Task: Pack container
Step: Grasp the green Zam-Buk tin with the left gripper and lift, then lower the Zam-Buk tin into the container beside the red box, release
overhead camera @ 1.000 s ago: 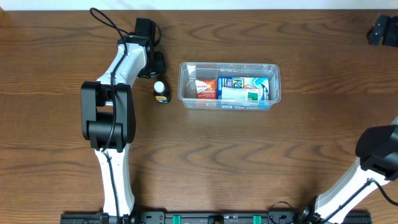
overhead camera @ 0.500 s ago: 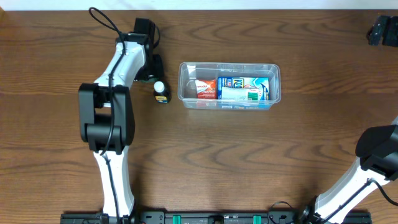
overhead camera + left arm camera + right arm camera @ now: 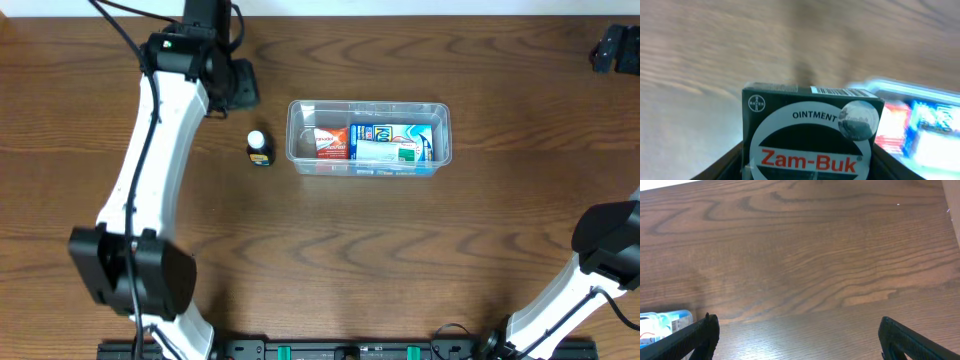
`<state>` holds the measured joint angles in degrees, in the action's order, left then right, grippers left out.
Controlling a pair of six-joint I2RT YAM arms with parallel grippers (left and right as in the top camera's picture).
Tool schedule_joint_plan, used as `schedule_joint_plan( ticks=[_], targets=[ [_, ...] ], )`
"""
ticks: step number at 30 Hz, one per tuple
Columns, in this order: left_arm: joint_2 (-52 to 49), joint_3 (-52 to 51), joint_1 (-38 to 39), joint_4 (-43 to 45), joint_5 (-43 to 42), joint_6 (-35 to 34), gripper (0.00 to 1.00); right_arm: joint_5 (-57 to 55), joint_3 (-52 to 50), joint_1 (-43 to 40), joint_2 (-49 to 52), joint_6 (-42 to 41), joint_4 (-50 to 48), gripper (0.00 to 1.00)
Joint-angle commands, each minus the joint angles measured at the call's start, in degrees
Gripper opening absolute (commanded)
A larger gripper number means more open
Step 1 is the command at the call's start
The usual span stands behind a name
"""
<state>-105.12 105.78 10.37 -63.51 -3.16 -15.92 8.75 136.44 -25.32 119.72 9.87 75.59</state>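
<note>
Overhead: the left pincer [image 3: 235, 85] has risen from the surface [image 3: 350, 260] and gone away from the small bottle [image 3: 259, 147]. The bottle now stands alone, a little nearer to the robot than the pincer. The container [image 3: 368, 103] lies to the right of this pincer, with a red box [image 3: 331, 143] and a blue box [image 3: 395, 142] already inside. I judge that the carrying step has begun.

Left wrist: the pincer is open only as wide as a dark ointment box [image 3: 810, 135], which it clamps between its fingers. The container appears blurred ahead, to the right.

Right wrist: the right pincer [image 3: 797, 335] is spread fully wide and holds nothing, over bare surface
</note>
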Motion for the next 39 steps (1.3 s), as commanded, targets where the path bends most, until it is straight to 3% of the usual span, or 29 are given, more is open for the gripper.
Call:
schedule_joint_plan(
  ticks=[1, 7, 18, 39],
  targets=[
    [0.35, 0.52, 3.34, -2.21, -3.96, -2.19, 0.57, 0.04, 0.59, -0.22, -0.66, -0.61, 0.04, 0.99],
    [-0.46, 0.31, 9.88, -2.38, -3.69, -2.49, 0.56, 0.04, 0.59, -0.22, -0.66, -0.61, 0.02, 0.99],
    [-4.55, 0.31, 15.76, 0.87, -3.69, -9.22, 0.56, 0.04, 0.59, -0.22, -0.66, -0.63, 0.02, 0.99],
    [-18.21, 0.31, 18.23, 6.71, -3.72, -11.21, 0.56, 0.04, 0.59, -0.22, -0.66, -0.63, 0.02, 0.99]
  ],
)
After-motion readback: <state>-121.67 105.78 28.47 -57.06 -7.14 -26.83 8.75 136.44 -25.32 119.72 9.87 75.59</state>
